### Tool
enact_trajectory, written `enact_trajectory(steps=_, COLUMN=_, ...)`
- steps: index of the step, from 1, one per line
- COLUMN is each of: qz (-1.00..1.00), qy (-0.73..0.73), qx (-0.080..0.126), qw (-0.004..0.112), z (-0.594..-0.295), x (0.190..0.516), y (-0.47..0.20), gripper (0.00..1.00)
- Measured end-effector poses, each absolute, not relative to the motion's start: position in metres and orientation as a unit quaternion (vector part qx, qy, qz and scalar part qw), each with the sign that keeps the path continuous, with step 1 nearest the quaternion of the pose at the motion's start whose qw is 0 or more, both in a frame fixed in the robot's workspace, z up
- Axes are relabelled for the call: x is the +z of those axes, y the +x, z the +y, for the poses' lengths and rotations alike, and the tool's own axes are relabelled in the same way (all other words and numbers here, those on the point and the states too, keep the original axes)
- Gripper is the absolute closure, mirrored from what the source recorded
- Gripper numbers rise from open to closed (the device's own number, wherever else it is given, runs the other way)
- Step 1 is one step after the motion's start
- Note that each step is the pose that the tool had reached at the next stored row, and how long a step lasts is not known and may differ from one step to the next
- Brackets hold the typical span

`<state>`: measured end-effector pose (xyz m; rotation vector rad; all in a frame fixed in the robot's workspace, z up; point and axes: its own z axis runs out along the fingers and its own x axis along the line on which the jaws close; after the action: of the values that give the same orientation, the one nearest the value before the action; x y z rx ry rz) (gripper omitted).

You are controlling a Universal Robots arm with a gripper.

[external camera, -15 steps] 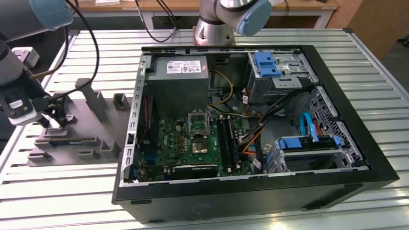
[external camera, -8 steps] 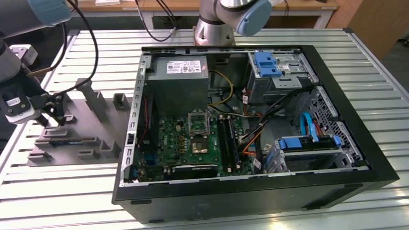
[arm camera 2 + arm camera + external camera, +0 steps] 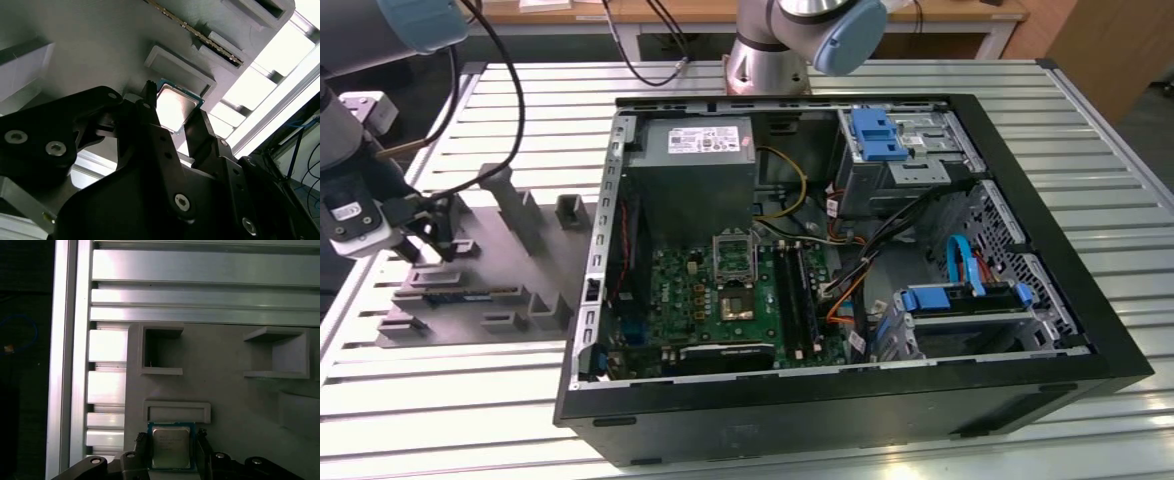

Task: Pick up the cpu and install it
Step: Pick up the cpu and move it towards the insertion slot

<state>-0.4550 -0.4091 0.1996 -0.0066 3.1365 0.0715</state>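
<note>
The cpu (image 3: 171, 447), a small square chip with a shiny silver top and a thin teal edge, sits between my two black fingers (image 3: 141, 441). My gripper (image 3: 171, 446) is shut on the cpu (image 3: 175, 107), one finger against each side, in both wrist views. It is low over the grey moulded tray (image 3: 225, 400), beside a raised rectangular frame (image 3: 176, 410). In the exterior view my gripper (image 3: 438, 245) is down at the tray (image 3: 494, 275), at the exterior view's left. The chip itself is hidden there by the fingers.
An open black computer case (image 3: 1067, 300) lies in the exterior view's middle and right, with a green motherboard (image 3: 707, 300), a grey power supply (image 3: 710, 145) and blue drive brackets. Upright blocks (image 3: 514, 205) stand on the tray. The table is slatted aluminium (image 3: 454, 400).
</note>
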Motion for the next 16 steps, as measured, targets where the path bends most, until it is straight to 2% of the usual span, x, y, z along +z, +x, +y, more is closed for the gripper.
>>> enact_trajectory(steps=16, qz=1.000, qy=-0.002, qx=0.023, qw=0.002, z=-0.4091, x=0.2062, y=-0.4550, gripper=0.53)
